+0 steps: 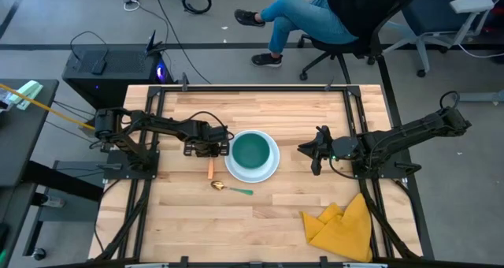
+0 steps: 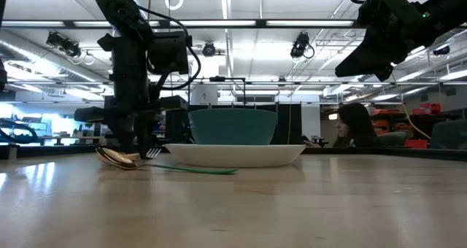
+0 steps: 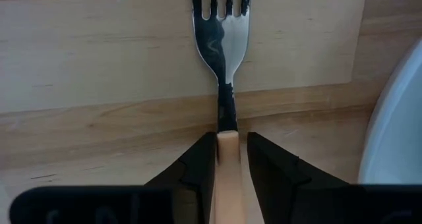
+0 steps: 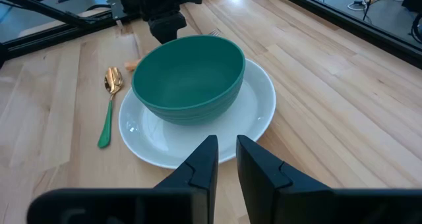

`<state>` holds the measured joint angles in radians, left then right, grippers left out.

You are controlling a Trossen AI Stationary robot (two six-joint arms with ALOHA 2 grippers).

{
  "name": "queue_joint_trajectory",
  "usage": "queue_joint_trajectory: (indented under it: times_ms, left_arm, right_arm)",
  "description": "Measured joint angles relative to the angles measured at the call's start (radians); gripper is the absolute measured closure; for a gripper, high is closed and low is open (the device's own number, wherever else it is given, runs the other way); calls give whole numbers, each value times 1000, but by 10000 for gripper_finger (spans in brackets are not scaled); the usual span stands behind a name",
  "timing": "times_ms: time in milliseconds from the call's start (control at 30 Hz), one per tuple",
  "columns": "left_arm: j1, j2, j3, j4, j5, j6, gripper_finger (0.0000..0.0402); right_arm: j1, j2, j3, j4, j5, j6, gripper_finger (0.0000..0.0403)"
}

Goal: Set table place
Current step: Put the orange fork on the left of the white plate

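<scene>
On the bench [image 1: 260,213], the bowl [image 1: 252,150] sits in the plate [image 1: 270,172] near the middle. The fork [image 1: 210,170] lies just left of the plate, with the spoon [image 1: 230,189] in front of it. A cloth [image 1: 342,225] lies well apart at the front right.

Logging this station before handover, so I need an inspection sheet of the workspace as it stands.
Surface: table, light planks, black frame.
Job's things: teal bowl sits in white plate; spoon lies on the wood near the plate.
Clutter: yellow cloth.
Hands: left hand part open at fork beside the plate; right hand raised, empty.
Cables: on the floor.
Surroundings: seated person.
</scene>
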<state>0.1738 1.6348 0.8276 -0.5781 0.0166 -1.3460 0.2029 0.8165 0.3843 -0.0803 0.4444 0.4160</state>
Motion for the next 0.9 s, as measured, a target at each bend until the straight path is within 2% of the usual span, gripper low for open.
queue_joint_trajectory:
  times_ms: [467, 900]
  left_arm:
    - [0, 0, 0, -1, 0, 24, 294]
    - [0, 0, 0, 2, 1, 27, 256]
  right_arm:
    - [0, 0, 0, 0, 0, 0, 339]
    - [0, 0, 0, 0, 0, 0, 339]
